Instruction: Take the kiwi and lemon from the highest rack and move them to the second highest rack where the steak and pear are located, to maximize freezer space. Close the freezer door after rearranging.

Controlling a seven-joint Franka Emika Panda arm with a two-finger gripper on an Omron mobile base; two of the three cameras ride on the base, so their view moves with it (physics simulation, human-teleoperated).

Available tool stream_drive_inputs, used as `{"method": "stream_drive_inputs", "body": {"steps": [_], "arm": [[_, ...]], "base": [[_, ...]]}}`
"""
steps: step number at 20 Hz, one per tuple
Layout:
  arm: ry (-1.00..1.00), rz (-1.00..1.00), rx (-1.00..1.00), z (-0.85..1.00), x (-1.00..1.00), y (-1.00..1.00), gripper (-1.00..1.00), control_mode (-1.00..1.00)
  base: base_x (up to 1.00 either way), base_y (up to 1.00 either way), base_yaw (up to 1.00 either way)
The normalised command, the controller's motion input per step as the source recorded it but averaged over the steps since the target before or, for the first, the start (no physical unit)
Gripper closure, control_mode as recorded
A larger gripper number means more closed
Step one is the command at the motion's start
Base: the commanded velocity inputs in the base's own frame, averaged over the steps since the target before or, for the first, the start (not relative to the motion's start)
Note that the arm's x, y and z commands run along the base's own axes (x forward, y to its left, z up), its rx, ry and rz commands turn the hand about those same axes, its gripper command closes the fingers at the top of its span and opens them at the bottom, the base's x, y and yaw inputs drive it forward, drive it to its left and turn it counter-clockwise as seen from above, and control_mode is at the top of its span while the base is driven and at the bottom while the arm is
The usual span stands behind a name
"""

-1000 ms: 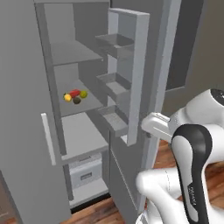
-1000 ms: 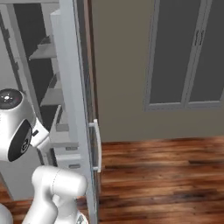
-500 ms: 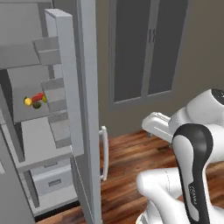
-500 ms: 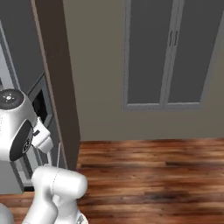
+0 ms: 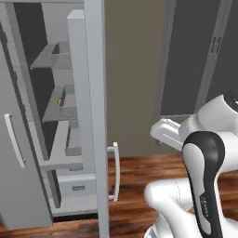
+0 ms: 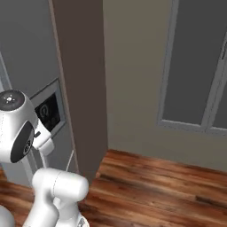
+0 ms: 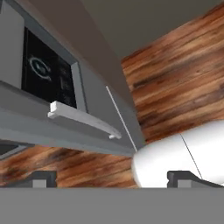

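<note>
1. Freezer door standing open, edge-on in the left base view, pale bar handle on its outer face.
2. Door bins stacked between door and cabinet.
3. Tiny yellow speck, fruit, glimpsed past the bins on a shelf; which fruit, impossible to tell.
4. Gripper fingers spread wide, holding nothing, above wood floor.
5. Dispenser panel near, beside the same handle.

the freezer door looks smooth, matt grey, like painted metal; its bar handle is paler and satiny. below the door, the floor is glossy reddish-brown wood planks with streaky grain.
</note>
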Motion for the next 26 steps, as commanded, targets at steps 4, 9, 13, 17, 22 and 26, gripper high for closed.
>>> {"method": "stream_drive_inputs", "body": {"steps": [4, 9, 13, 17, 22, 26], "arm": [[0.00, 0.00, 0.00, 0.00, 0.00, 0.00, -1.00, 1.00], [0.00, 0.00, 0.00, 0.00, 0.00, 0.00, -1.00, 1.00], [-0.05, 0.14, 0.15, 0.00, 0.14, 0.00, -1.00, -1.00], [-0.19, 0.02, 0.19, 0.18, 0.12, 0.08, -1.00, -1.00], [-0.15, -0.02, -0.01, 0.32, 0.01, 0.61, -1.00, -1.00], [-0.05, -0.12, -0.07, 0.29, 0.06, 0.82, -1.00, -1.00]], "base": [[0.80, -0.50, 0.52], [0.52, -0.31, 0.51], [0.24, -0.02, 0.23], [0.00, 0.00, 0.00], [0.00, 0.00, 0.00], [0.00, 0.00, 0.00]]}}
